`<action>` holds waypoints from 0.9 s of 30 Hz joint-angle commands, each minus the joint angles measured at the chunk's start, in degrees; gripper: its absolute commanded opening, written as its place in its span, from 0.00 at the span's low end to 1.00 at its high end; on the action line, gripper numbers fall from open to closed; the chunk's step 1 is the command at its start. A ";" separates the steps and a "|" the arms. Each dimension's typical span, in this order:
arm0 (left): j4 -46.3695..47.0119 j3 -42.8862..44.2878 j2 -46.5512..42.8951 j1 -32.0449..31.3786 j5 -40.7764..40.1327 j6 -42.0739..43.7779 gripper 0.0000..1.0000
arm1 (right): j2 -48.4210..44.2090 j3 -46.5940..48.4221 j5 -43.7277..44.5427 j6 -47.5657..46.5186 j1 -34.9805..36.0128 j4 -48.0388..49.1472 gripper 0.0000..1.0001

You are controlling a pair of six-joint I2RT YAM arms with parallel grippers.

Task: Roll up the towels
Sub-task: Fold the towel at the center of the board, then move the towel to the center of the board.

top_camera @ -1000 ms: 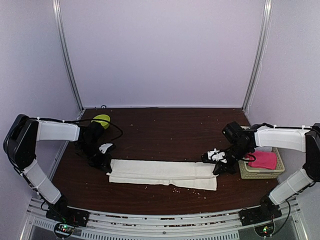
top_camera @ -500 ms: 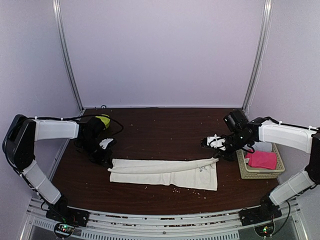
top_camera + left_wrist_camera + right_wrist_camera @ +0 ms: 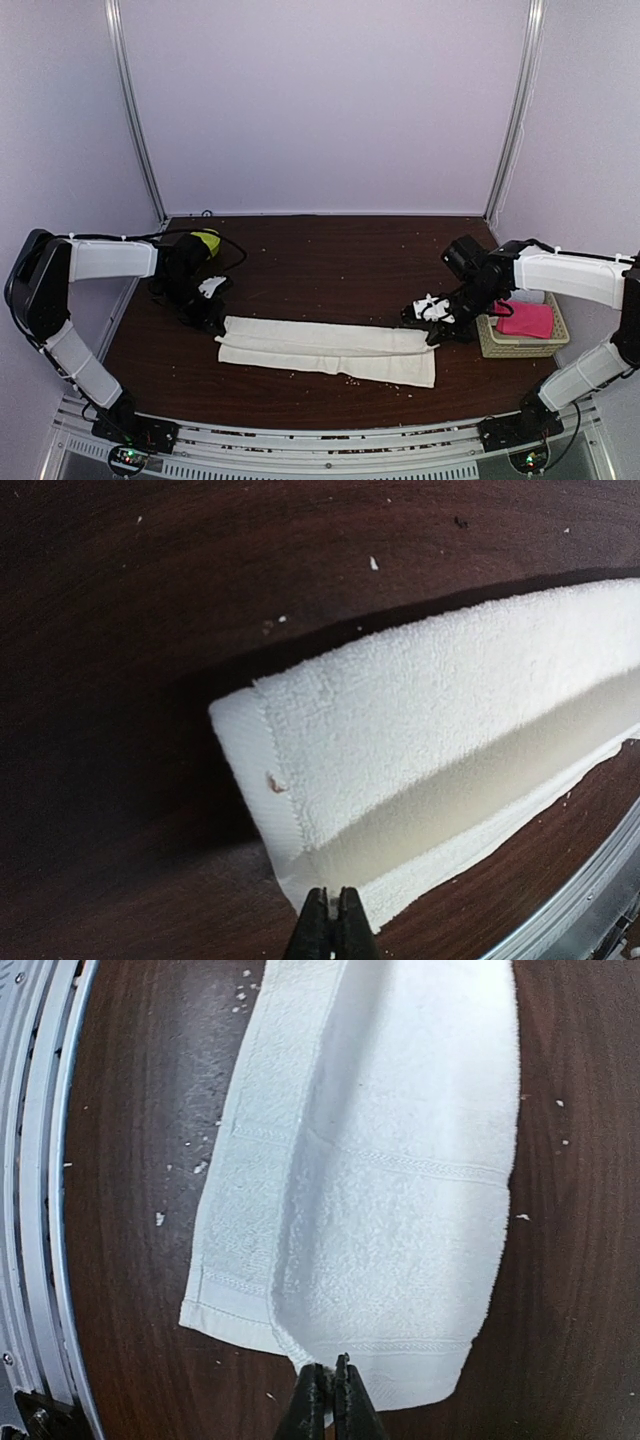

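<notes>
Three towels showing: cream towel [image 3: 330,350] lying folded lengthwise, long strip across near part of bench [image 3: 330,260]; pink towel [image 3: 527,320] sitting in basket [image 3: 510,348] at right, grey-white one behind it. Left jaws pressing together, pinching cream towel's left end at hem. Right jaws likewise clamping hem at right end. Judging terry as soft, light, floppy, sagging between grips, so gripping best at hems and corners. Seeing no label, no readable writing.

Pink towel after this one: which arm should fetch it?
Right, probably. The pink towel lies in the basket beside the right hand. The left hand is across the table. Both hands pinch the cream towel.
</notes>
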 commanded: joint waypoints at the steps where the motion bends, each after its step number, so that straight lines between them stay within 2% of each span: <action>1: 0.23 -0.47 0.56 -0.08 -0.85 0.38 0.00 | -0.81 -3.63 -1.14 -1.21 3.56 -1.73 0.03; 7: -0.45 -1.00 2.45 -0.06 -0.63 0.66 0.01 | -0.36 -7.94 -0.04 -0.73 11.55 -0.88 0.05; 8: -1.22 -0.79 2.92 -0.08 -0.29 0.81 0.06 | -0.40 -8.52 0.31 -0.49 13.24 -0.89 0.07; 10: -2.16 -0.40 2.89 -0.17 -0.02 1.04 0.15 | -0.72 -9.24 0.78 0.02 15.90 -1.13 0.26; 14: -4.77 2.30 -0.47 -0.12 -1.57 1.48 0.32 | -1.77 -6.77 -0.33 0.05 18.24 -5.92 0.32; 17: -4.72 5.82 -2.93 -0.16 -2.36 0.51 0.35 | -3.48 -2.68 -1.04 0.86 18.35 -9.66 0.35; 21: -1.16 9.26 -1.37 -0.10 -1.64 -1.89 0.35 | -3.43 0.23 -1.26 5.97 15.06 -6.72 0.34; 24: 1.86 10.60 1.74 -1.08 -0.06 -2.57 0.29 | -0.89 -0.08 0.04 11.60 10.69 0.02 0.33; 27: 4.52 11.07 4.19 -2.89 0.42 -3.06 0.21 | 3.02 0.20 0.71 16.20 8.04 2.71 0.31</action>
